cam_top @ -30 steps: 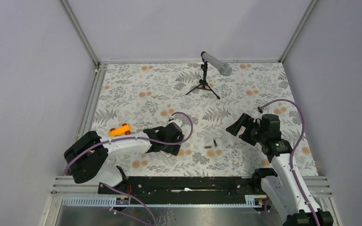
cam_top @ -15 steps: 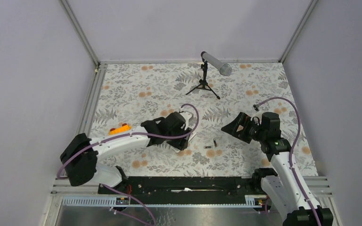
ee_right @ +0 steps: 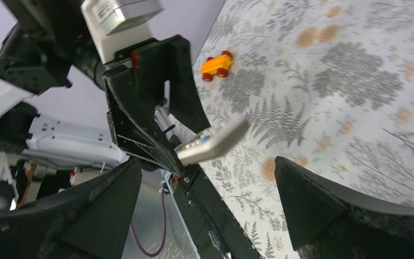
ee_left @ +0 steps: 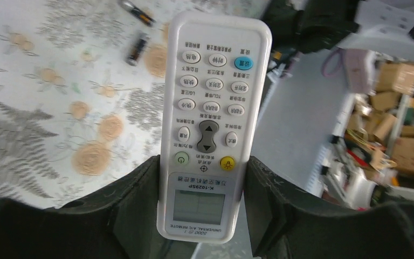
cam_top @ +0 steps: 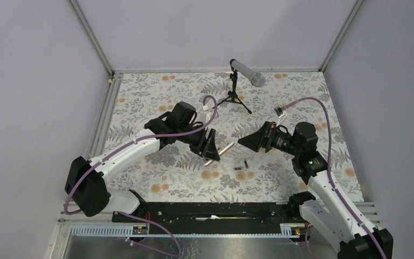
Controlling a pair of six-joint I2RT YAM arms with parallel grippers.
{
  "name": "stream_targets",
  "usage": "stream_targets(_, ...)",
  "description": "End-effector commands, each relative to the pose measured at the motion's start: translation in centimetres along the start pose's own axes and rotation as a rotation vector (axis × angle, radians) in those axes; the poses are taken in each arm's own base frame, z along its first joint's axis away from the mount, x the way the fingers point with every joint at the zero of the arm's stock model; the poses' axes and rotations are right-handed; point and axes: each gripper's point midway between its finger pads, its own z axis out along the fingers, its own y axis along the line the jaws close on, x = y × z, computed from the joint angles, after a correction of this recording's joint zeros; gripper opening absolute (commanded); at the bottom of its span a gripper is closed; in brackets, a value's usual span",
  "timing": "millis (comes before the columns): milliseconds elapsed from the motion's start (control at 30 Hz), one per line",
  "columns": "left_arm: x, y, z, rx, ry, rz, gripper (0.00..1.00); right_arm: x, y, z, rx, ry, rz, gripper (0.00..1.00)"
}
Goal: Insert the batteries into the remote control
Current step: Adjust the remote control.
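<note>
The remote control [ee_left: 210, 124] hangs above the floral worktop [cam_top: 156, 110]. Its screen end is clamped between the left fingers [ee_left: 132, 208] and its button end juts out free.

Only the left wrist view shows its face clearly. It is white, with a greenish screen low down between the fingers and "K-1029SP" printed just above it. Rows of pale buttons run above the screen, with one blue button at the far corner and a green and a yellow one just over the screen. From above it is no more than a pale sliver. The right wrist view catches it slantwise as a light bar sticking out of the black fingers.

The two batteries [cam_top: 242, 165] lie on the worktop near each other but apart, just beyond the remote's free end.

The right wrist view alone shows an orange toy car [ee_right: 216, 65] on the cloth.

The left fingers are closed part-way, pressing both long edges of the remote. The right fingers [ee_right: 323, 199] are spread wide and hold nothing. They point at the remote's free end, near it but not touching.
</note>
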Motion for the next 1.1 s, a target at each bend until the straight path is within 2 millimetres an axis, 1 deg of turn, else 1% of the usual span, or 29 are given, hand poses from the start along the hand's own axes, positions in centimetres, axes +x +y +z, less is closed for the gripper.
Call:
stream_targets(0,-0.1,-6.9,-3.5,0.304,0.019,0.03,0.36,-1.6,5.3,1.7,-0.167,0.026,-0.208,0.99)
stream_targets(67,0.6,-8.3,-4.3,0.372,0.046,0.007,0.37,-1.7,6.6,2.0,-0.205,0.036,-0.28,0.99)
stream_targets(167,2.0,-9.7,-5.4,0.46,0.098,-0.028,0.36,-2.1,8.4,1.6,-0.294,-0.002,-0.364,0.99)
stream_targets(233,2.5,-10.3,-6.2,0.484,0.097,-0.017,0.35,-2.1,9.5,1.4,-0.361,-0.018,-0.382,0.99)
stream_targets(300,2.9,-11.2,-6.9,0.53,0.099,-0.003,0.34,-1.5,10.5,1.2,-0.424,0.022,-0.374,1.0)
stream_targets(367,3.0,-11.7,-7.3,0.566,0.1,-0.01,0.34,-1.0,11.7,0.9,-0.496,0.053,-0.368,0.99)
stream_targets(467,2.5,-12.5,-7.7,0.602,0.091,-0.038,0.33,0.0,13.9,-0.3,-0.601,0.099,-0.36,1.0)
stream_targets(533,2.2,-12.9,-8.0,0.62,0.089,-0.044,0.33,0.6,14.9,-1.0,-0.641,0.13,-0.374,1.0)
stream_targets(700,1.7,-13.7,-8.5,0.653,0.083,-0.05,0.33,2.3,16.0,-2.0,-0.712,0.188,-0.406,1.0)
stream_targets(833,1.4,-13.9,-8.4,0.687,0.094,-0.085,0.33,3.5,16.4,-2.2,-0.758,0.247,-0.379,0.99)
stream_targets(900,1.2,-14.1,-8.5,0.697,0.092,-0.096,0.32,3.8,16.5,-2.1,-0.773,0.247,-0.37,0.98)
stream_targets(967,1.1,-14.5,-8.8,0.711,0.088,-0.091,0.32,4.0,16.3,-1.9,-0.775,0.252,-0.36,0.95)
stream_targets(1067,0.9,-15.1,-9.4,0.73,0.083,-0.101,0.32,3.9,16.6,-1.7,-0.784,0.262,-0.344,0.86)
